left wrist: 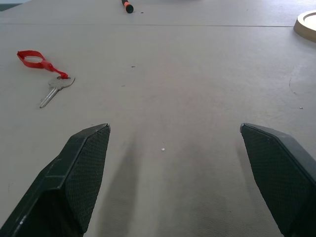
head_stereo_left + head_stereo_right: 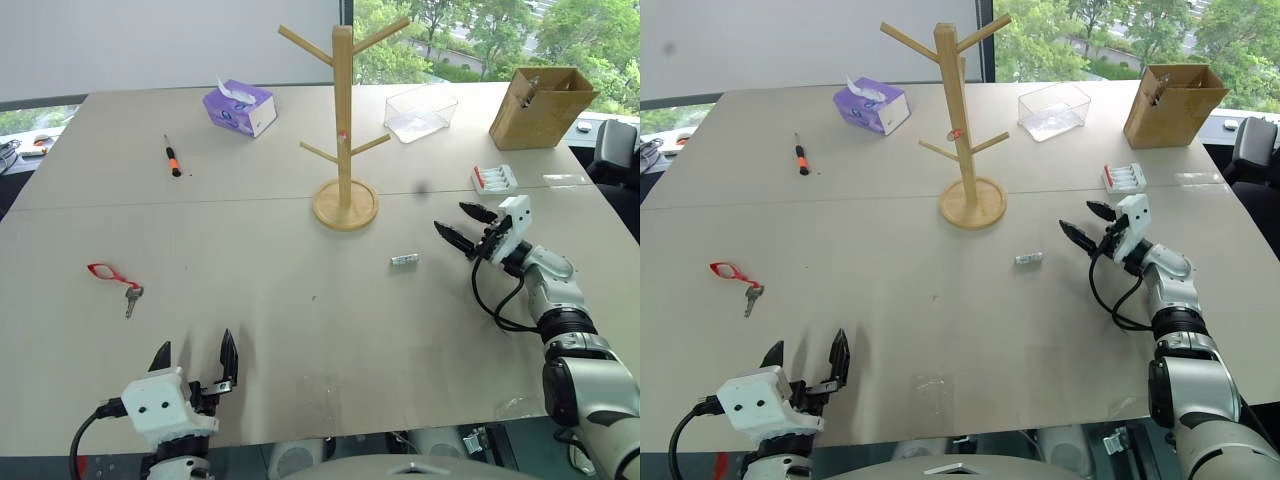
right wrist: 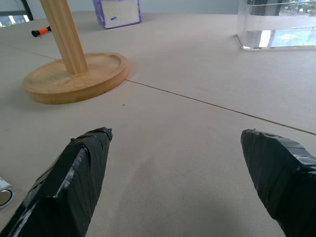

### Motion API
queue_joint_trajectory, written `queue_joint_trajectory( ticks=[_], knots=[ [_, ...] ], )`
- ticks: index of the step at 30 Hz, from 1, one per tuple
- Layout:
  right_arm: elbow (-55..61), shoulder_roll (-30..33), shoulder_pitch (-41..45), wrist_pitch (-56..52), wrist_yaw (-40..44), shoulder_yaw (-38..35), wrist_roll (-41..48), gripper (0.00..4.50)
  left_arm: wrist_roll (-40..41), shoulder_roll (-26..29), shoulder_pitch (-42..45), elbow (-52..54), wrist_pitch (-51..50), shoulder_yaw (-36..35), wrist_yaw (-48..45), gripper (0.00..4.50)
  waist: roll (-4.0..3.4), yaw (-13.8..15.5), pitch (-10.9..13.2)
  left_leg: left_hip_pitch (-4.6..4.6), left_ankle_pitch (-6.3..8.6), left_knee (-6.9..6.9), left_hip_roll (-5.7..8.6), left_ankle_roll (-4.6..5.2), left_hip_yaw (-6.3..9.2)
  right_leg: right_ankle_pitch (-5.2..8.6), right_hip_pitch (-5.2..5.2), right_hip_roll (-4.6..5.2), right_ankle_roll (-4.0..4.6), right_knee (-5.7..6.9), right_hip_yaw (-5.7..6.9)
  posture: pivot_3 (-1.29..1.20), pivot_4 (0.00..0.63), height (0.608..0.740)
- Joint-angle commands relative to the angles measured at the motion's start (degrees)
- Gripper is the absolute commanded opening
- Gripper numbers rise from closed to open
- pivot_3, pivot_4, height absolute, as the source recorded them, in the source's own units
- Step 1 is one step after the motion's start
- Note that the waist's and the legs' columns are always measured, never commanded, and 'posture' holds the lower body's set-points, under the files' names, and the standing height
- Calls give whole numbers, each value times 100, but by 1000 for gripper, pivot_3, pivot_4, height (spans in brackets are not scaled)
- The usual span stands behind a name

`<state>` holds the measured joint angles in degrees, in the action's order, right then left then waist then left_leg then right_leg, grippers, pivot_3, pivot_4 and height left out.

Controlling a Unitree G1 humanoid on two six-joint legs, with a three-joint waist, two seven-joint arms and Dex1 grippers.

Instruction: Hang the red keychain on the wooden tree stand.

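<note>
Left pincer (image 2: 199, 357): jaws wide apart, holding nothing, low over the near bench (image 2: 300, 320) edge. Right pincer (image 2: 458, 226): equally wide, empty, right of the wooden tree stand (image 2: 343, 120). The red keychain (image 2: 113, 277) lies flat ahead-left of the left pincer. Risk: the thin strap may slip from a shallow pinch. The screwdriver (image 2: 172, 156), tissue box (image 2: 240, 107) and clear container (image 2: 420, 112) obstruct nothing.
</note>
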<state>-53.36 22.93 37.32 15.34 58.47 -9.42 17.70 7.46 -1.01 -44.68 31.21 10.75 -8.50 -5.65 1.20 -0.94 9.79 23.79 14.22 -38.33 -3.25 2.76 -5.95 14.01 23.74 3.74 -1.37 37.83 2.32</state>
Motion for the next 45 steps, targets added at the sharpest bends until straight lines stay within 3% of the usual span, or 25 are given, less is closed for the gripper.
queue_joint_trajectory(
  ticks=[1,24,28,30,37,45],
  knots=[
    [90,26,155,97,28,-80,13,4500,-68,0,35,76,82,-27,59,4365,0,0,0,0,0,0,0,0,0,0,0,0,0,0,0,0,150,740],
    [235,59,164,26,168,-85,45,4500,30,219,343,102,70,191,-261,4365,0,1,0,0,0,0,0,0,-1,-4,0,0,-7,0,0,0,150,740],
    [1163,279,-160,-597,1245,229,246,4500,99,941,520,309,351,937,-1294,4365,-4,19,1,1,0,0,0,0,-1,-4,1,0,-7,1,1,0,150,740],
    [1791,513,-373,-1009,1733,404,343,4500,551,1410,594,257,394,1111,-1946,4365,-6,31,1,2,0,0,-1,0,1,-4,1,1,-6,2,4,0,150,740],
    [4178,1499,-1051,-2331,2527,925,585,4500,1213,2912,1488,-545,640,1030,-3790,4365,-41,38,-2,1,0,0,-5,-1,11,2,3,5,4,5,21,0,150,740],
    [4264,1810,-607,-2341,2642,1593,9,4500,1337,3225,2571,-1582,883,1313,-4866,4365,-42,27,-6,1,0,-2,0,-1,2,-6,2,6,-10,3,16,0,150,740]
  ],
)
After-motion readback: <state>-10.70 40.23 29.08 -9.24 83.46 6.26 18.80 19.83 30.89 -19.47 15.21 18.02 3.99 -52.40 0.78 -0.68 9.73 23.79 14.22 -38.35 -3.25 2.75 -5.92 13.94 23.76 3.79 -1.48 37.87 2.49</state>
